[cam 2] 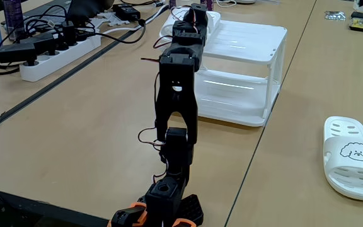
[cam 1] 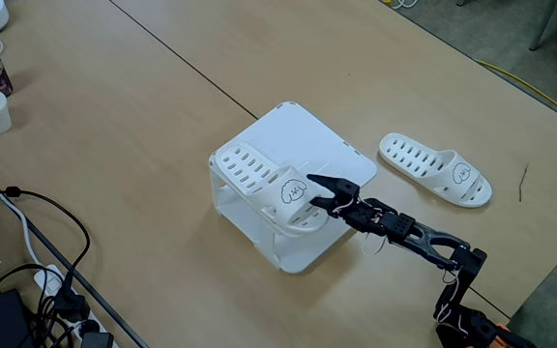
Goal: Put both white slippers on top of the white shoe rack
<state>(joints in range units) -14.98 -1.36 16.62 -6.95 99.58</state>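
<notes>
While one white slipper point(cam 1: 264, 184) is lying along the left edge of the white shoe rack point(cam 1: 303, 145) top in a fixed view, the gripper point(cam 1: 319, 193) is reaching toward it, fingers open beside its strap end. Well apart to the right, the second slipper point(cam 1: 434, 168) is resting on the wooden table point(cam 1: 114, 126).

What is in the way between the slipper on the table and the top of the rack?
Nothing visible on the table lies between them. The loose slipper lies on bare table beside the rack. But part of the rack's top is taken by the other slipper, with the gripper at its strap.
</notes>
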